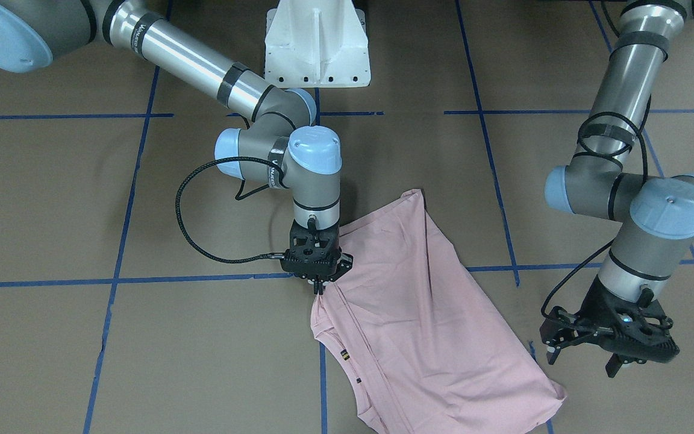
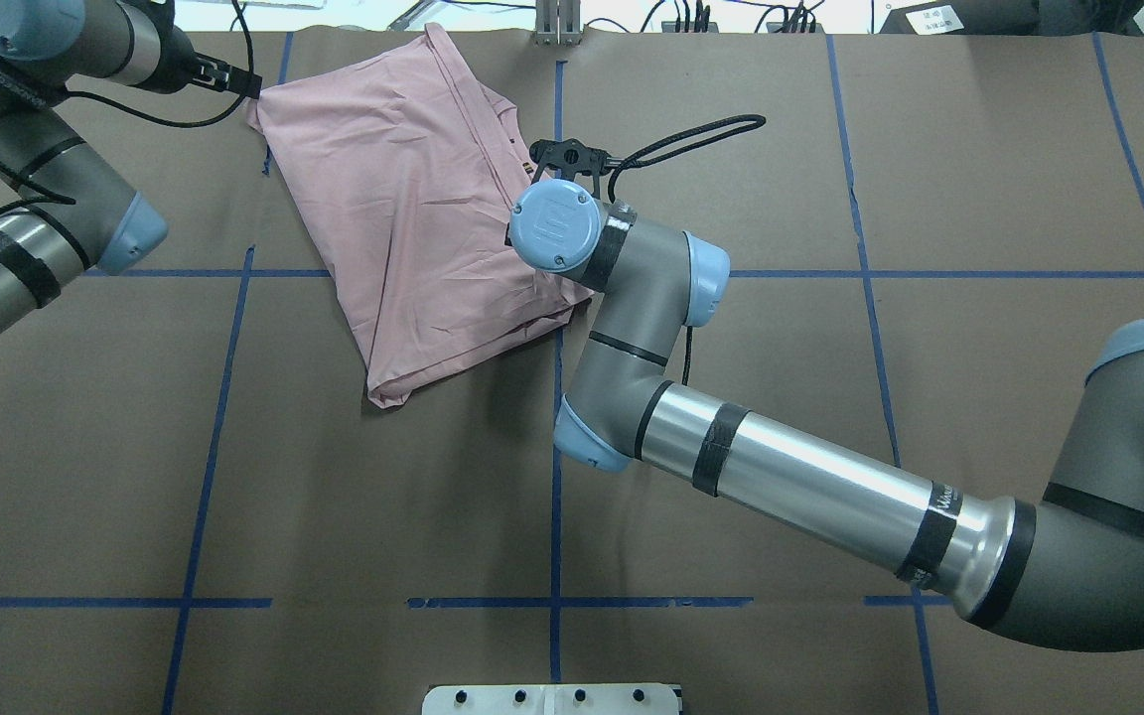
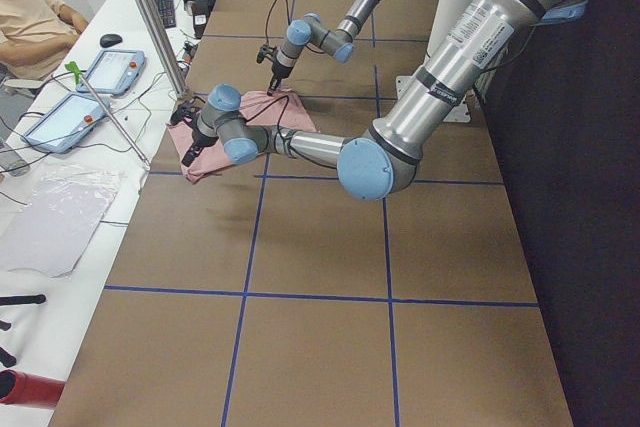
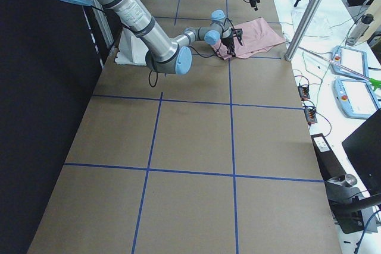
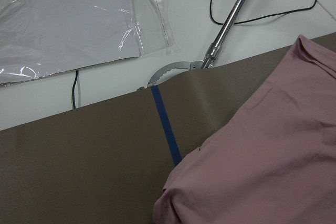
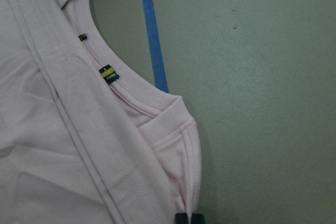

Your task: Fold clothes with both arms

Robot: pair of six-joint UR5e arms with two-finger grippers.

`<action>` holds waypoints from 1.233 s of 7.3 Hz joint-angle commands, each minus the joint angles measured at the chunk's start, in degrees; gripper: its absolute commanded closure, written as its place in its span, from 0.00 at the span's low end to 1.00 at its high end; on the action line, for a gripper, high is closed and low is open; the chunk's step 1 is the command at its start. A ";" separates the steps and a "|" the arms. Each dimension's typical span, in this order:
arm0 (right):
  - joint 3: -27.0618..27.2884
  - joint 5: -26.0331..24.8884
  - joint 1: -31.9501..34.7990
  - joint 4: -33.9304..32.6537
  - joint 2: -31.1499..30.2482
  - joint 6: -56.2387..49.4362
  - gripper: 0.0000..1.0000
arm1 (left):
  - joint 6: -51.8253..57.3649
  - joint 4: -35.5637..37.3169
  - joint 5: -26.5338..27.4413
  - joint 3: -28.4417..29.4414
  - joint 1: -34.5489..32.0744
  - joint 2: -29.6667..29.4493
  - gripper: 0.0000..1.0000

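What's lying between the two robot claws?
The pink T-shirt, from the right gripper at its edge almost to the left gripper; bare table fills the rest. Front-facing view shows it.

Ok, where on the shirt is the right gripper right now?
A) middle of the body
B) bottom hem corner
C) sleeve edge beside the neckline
C: in the right wrist view the right gripper has its tips at the stitched sleeve edge of the T-shirt, just past the neckline and its small label.

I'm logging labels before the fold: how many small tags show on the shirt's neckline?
2. A black-and-yellow tag sits on the T-shirt collar band beside the blue tape line; a smaller dark tag lies further along it. Folds may hide others.
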 commanded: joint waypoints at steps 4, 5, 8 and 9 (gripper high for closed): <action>21.56 -0.53 -1.66 -2.53 -14.61 0.66 1.00 | -0.07 0.00 0.00 -0.09 0.46 -0.03 0.00; 28.68 -3.59 -4.98 -3.86 -19.35 0.66 1.00 | -0.07 0.00 0.00 -0.09 0.46 -0.11 0.00; 43.59 -16.22 -17.28 -4.13 -31.86 5.48 1.00 | -0.16 0.00 0.00 -0.53 0.55 -0.03 0.00; 43.52 -19.40 -19.93 -4.13 -32.40 6.98 1.00 | -0.25 0.00 0.00 -0.61 0.46 -0.11 0.00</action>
